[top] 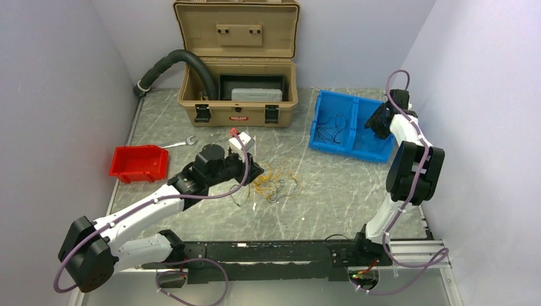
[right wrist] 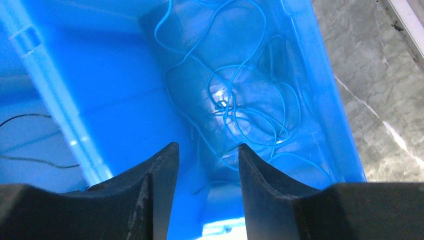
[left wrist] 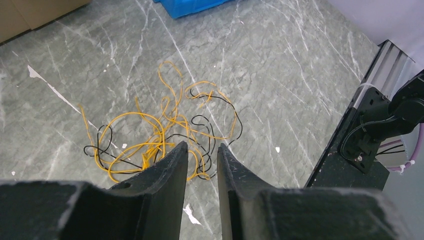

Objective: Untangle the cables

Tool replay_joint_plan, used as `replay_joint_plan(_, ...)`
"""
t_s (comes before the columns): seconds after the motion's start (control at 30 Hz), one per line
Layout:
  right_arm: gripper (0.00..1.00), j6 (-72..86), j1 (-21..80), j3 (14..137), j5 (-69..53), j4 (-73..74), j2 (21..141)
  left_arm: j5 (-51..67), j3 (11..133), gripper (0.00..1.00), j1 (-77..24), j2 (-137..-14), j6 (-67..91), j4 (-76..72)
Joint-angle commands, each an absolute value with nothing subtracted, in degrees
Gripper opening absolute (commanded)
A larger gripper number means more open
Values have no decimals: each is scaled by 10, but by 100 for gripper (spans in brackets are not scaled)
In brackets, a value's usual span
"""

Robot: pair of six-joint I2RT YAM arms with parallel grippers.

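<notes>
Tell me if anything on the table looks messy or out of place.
Orange and black cables lie in one knotted heap on the table, white scraps scattered around. A wrench lies loose beside the red bin.

The setting is a robotics laboratory test cell: plain partition walls [top: 57, 95] enclose a marble-pattern table [top: 332, 191] with an aluminium extrusion rail [top: 408, 245] at its near edge, carrying a tan equipment case [top: 223, 108], a corrugated hose [top: 185, 57], a blue parts bin [top: 344, 152], a red parts bin [top: 127, 171] and a wrench [top: 180, 143].
</notes>
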State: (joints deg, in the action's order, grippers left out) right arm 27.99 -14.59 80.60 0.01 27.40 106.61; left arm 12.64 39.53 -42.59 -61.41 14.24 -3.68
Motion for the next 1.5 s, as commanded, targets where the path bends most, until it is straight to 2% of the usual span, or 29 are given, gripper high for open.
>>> replay_joint_plan(0.0,52,271,-149,788,-18,270,982,137,395,34,-428,-600,137,-53)
replay_joint_plan(0.2,78,271,-145,719,-62,259,867,147,395,39,-429,-609,141,-56)
replay_joint_plan(0.3,97,265,-119,675,-80,238,805,150,403,47,-429,-618,150,-49)
replay_joint_plan(0.33,99,259,-104,663,-77,239,787,150,406,49,-429,-619,152,-43)
replay_joint_plan(0.5,100,222,5,650,-39,276,741,121,404,64,-429,-612,165,-19)
replay_joint_plan(0.73,99,219,138,571,-77,262,668,66,418,84,-429,-628,196,55)
replay_joint_plan(0.8,98,228,171,548,-93,254,659,46,417,99,-428,-632,209,72)
replay_joint_plan(1.07,89,242,275,478,-134,193,661,-46,417,99,-424,-636,242,132)
replay_joint_plan(1.17,88,240,311,466,-130,171,675,-101,433,96,-408,-653,283,183)
replay_joint_plan(1.3,88,240,334,461,-121,158,693,-136,422,93,-339,-624,330,209)
replay_joint_plan(1.47,88,237,340,459,-131,134,696,-261,437,97,-243,-577,391,287)
